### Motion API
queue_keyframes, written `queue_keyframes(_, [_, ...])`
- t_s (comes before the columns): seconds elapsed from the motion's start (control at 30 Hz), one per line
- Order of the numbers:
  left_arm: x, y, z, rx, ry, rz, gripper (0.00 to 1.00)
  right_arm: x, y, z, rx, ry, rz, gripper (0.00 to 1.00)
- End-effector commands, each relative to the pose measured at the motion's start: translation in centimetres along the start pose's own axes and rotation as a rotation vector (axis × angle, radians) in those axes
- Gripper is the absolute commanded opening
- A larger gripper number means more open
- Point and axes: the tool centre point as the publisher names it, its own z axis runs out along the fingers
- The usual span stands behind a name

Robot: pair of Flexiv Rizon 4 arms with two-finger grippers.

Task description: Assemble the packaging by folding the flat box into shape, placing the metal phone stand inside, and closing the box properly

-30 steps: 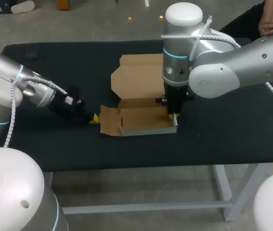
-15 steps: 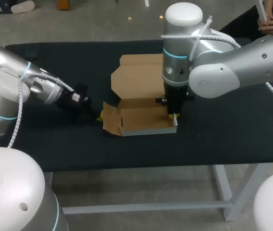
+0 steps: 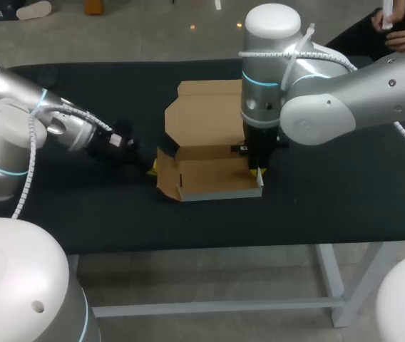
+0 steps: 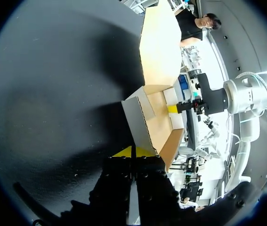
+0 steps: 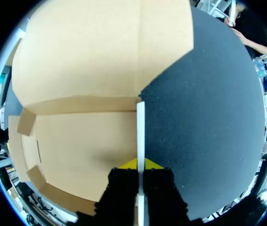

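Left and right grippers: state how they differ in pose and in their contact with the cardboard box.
The left gripper lies low and slanted; the right gripper points straight down. The left gripper's closed tips sit against the raised left flap from outside, with nothing between them; the right gripper pinches the right wall between its fingers. Both work on the same box, at opposite ends.

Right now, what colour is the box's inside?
The box is plain brown inside; right wrist view.

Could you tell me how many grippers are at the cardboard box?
2: the left gripper is against the left flap of the cardboard box, and the right gripper is clamped on its right wall.
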Motion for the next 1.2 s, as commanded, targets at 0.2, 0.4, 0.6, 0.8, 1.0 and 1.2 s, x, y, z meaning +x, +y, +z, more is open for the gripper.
queue_keyframes(0.2, [0.55, 0.09, 0.26, -0.009, 0.023, -0.018, 0.0, 0.09, 0.07, -0.03, 0.004, -0.003, 0.0, 0.0])
queue_keyframes(0.4, [0.83, 0.2, 0.39, -0.008, 0.029, -0.027, 0.0, 0.09, 0.07, -0.03, 0.004, -0.003, 0.0, 0.0])
queue_keyframes(0.6, [0.78, 0.23, 0.33, -0.002, 0.041, -0.037, 0.14, 0.09, 0.07, -0.03, 0.004, -0.003, 0.0, 0.0])
queue_keyframes(0.8, [0.77, 0.27, 0.31, 0.0, 0.046, -0.046, 0.21, 0.09, 0.07, -0.03, 0.004, -0.003, 0.0, 0.0])
queue_keyframes(1.0, [0.72, 0.35, 0.37, 0.008, 0.069, -0.056, 0.22, 0.09, 0.07, -0.03, 0.004, -0.003, 0.0, 0.0])
queue_keyframes(1.2, [0.51, 0.37, 0.33, 0.017, 0.094, -0.069, 0.24, 0.09, 0.07, -0.03, 0.004, -0.003, 0.0, 0.0])
